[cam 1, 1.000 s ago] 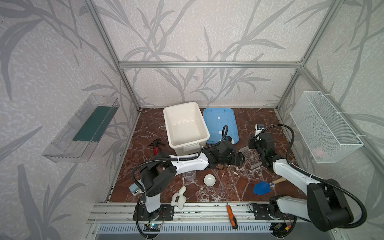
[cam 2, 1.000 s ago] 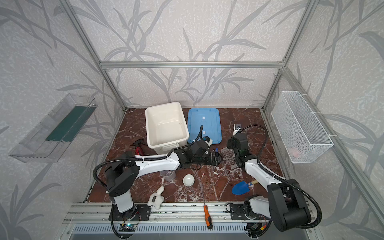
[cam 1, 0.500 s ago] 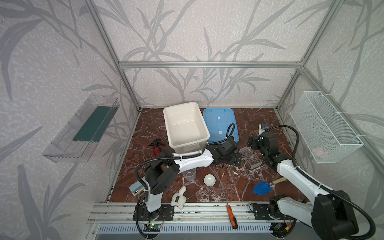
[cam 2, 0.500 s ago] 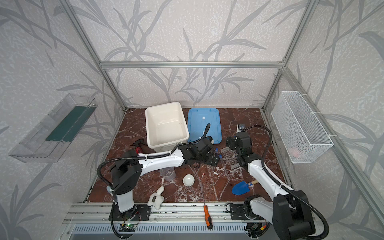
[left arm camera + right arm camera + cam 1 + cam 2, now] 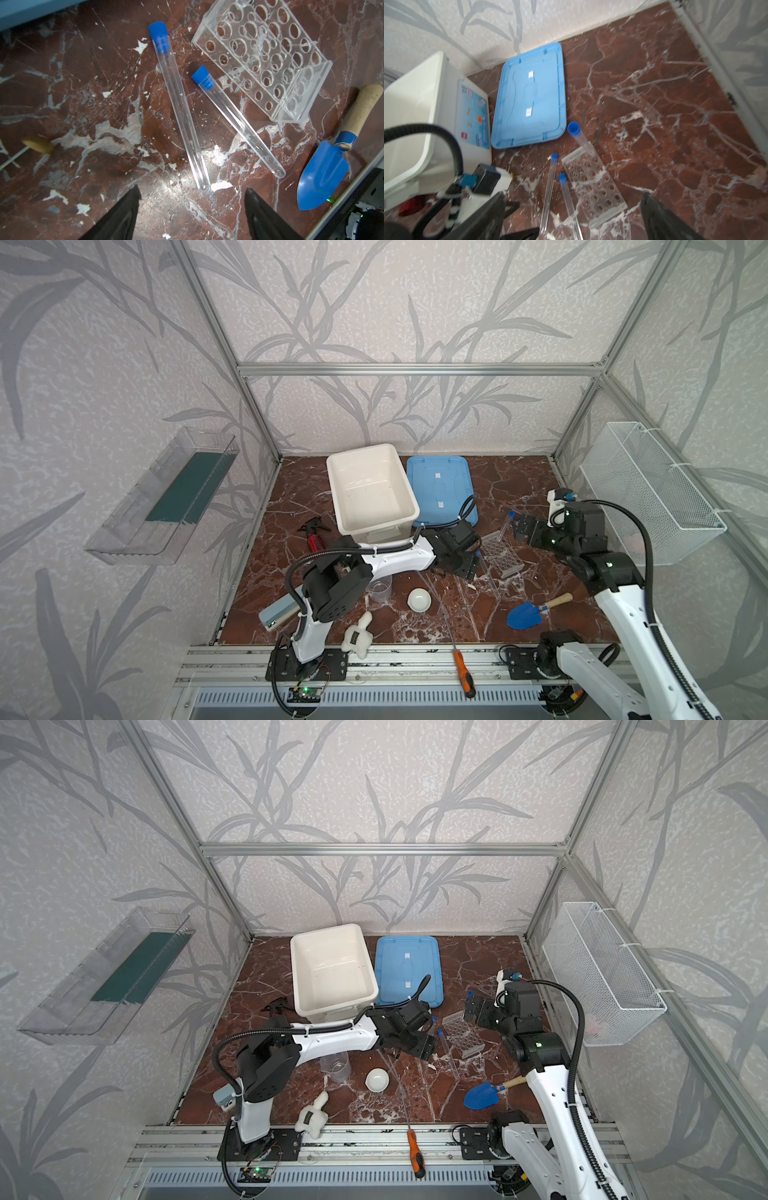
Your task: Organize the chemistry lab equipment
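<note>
1 tube [image 5: 580,139] left in rack [image 5: 602,187], right gripper [image 5: 574,193] opened

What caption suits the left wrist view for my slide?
Left claw open near two blue-capped test tubes lying beside the clear rack.

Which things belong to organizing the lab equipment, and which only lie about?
Job: clear blue-capped test tubes; clear perforated tube rack; clear graduated plastic beaker; small white round dish.
Lying about: blue trowel with wooden handle; orange-handled screwdriver; white plush toy; red spray bottle.
</note>
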Robot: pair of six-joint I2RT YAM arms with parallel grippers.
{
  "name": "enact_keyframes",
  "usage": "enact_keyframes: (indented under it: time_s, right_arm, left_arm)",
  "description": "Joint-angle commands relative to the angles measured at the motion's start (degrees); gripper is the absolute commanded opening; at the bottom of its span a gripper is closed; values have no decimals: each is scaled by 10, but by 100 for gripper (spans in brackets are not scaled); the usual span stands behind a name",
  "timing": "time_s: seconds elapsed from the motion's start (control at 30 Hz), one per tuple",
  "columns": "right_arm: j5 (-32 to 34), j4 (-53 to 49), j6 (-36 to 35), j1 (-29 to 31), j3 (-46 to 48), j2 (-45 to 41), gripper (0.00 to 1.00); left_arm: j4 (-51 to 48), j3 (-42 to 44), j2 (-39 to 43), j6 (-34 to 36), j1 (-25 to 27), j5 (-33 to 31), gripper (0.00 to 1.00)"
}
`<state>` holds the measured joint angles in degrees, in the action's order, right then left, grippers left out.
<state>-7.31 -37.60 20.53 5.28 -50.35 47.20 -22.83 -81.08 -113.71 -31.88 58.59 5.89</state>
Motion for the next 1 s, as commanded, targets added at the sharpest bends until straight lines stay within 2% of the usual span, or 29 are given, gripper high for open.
enact_keyframes:
  time_s: [0.0,0.07,0.13,0.4,0.5,0.53,0.57,0.73,0.97]
  right_arm:
    - [-92,-65,23,-2,32,-41,99]
    - [-94,-68,26,-2,51,-64,99]
    - [-98,-78,25,-1,60,-77,99]
    - [-102,-84,20,-2,84,-93,99]
    - [-107,-78,26,-2,91,-102,99]
    - [-105,-75,29,-1,93,-108,99]
    - [-104,-74,31,-2,96,-115,99]
    - [-102,-84,19,-2,85,-129,99]
    - [-101,-79,21,-2,89,-130,99]
  left_arm:
    - [-16,-16,-26,19,4,-12,75]
    - [23,3,-26,17,6,-30,69]
    - [19,-5,-32,25,8,-47,62]
    - [28,-22,-52,29,28,-58,59]
    - [-33,-82,-93,38,37,-86,57]
    - [-48,-98,-105,35,38,-95,50]
    - [-54,-104,-110,30,37,-109,49]
    - [-107,-138,-133,30,39,-159,49]
    - [-107,-143,-141,44,38,-148,39]
